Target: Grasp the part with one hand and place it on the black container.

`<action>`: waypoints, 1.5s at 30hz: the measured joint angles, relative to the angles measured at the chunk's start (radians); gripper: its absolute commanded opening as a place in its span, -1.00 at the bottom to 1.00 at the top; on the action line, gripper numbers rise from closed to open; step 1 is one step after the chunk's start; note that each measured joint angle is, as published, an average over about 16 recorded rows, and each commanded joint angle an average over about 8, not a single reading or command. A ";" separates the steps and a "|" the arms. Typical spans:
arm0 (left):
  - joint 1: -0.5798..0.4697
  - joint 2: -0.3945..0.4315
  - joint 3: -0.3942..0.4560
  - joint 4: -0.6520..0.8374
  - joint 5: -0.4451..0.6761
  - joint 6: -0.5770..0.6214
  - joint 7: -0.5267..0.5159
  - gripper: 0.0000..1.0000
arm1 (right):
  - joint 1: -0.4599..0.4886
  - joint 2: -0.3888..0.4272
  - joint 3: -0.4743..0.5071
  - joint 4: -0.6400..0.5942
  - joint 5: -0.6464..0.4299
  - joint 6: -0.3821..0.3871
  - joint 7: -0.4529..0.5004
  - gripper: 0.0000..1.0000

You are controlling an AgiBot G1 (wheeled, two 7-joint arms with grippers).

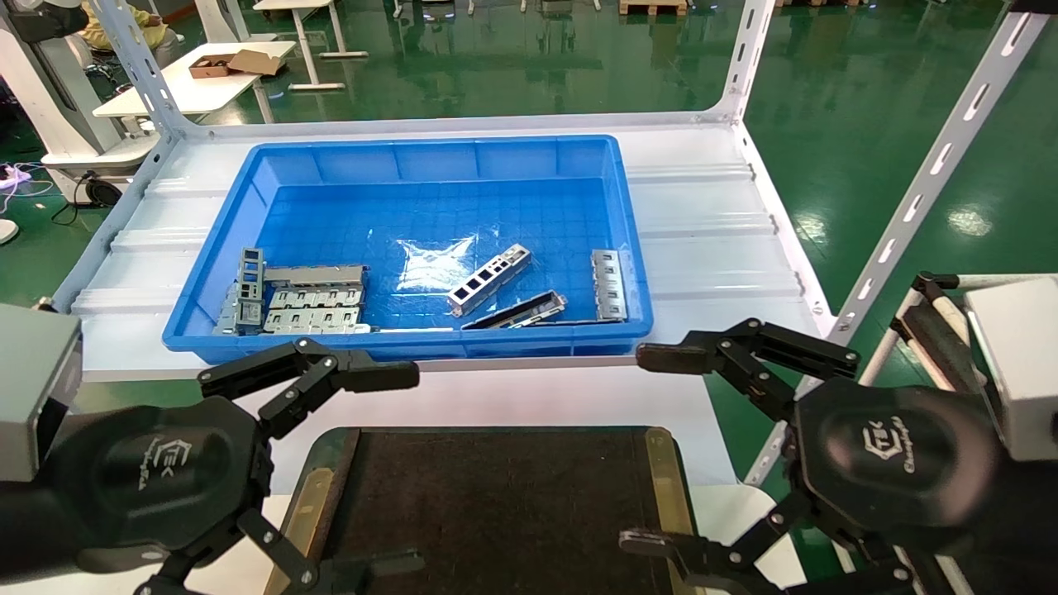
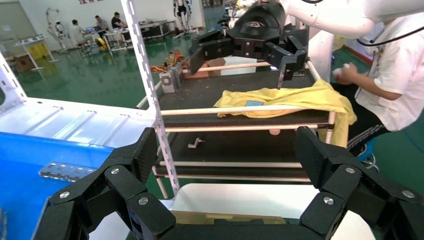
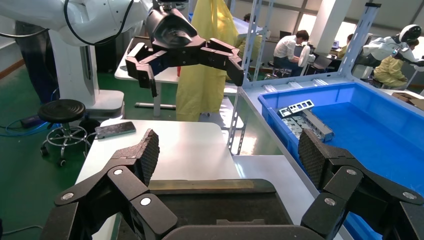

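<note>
Jaws spread wide on both: the left gripper [image 1: 393, 471] and right gripper [image 1: 653, 446] hover either side of the tray [image 1: 665, 479]. The part [image 1: 488, 279] lies in the bin [image 1: 430, 157].

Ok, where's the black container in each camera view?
Head view: the black container is at bottom centre, nearer than the blue bin.
Left wrist view: only a sliver of its olive rim shows, under the open left tool.
Right wrist view: its black surface lies under the open right tool.
Shared landmark: the blue bin, in all three views.
</note>
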 measured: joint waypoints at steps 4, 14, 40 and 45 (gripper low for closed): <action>-0.020 0.009 0.007 -0.002 0.031 -0.028 -0.003 1.00 | 0.000 0.000 0.000 0.000 0.000 0.000 0.000 1.00; -0.124 0.074 0.055 0.014 0.188 -0.154 -0.033 1.00 | 0.000 0.000 0.000 0.000 0.000 0.000 0.000 1.00; -0.422 0.514 0.244 0.536 0.657 -0.599 -0.031 1.00 | 0.000 0.000 -0.001 0.000 0.000 0.000 0.000 1.00; -0.451 0.588 0.257 0.665 0.685 -0.658 -0.002 1.00 | 0.000 0.000 -0.001 0.000 0.000 0.000 0.000 1.00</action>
